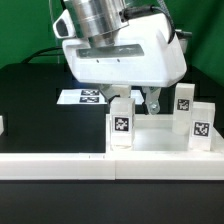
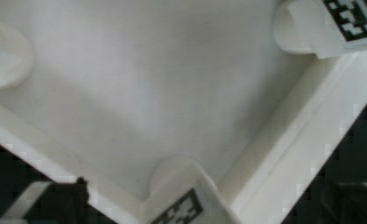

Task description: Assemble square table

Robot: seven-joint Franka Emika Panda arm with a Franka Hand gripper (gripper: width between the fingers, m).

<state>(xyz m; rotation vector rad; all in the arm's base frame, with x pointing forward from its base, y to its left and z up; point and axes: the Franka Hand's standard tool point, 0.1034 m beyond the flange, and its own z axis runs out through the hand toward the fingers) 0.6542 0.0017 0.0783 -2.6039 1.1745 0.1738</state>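
Note:
The white square tabletop lies legs-up behind the long rail. White tag-marked legs stand on it at the front left, front right and back right. My gripper hangs low over the back left corner, jaws open on either side of that corner. In the wrist view the tabletop's flat face fills the frame. A tagged leg sits between my fingers, and another leg shows at a far corner. One dark fingertip shows on each side of the leg. The front left leg partly hides the back left leg in the exterior view.
The long white rail runs across the front, close against the tabletop. The marker board lies on the black table behind, at the exterior view's left. A small white piece shows at the left edge.

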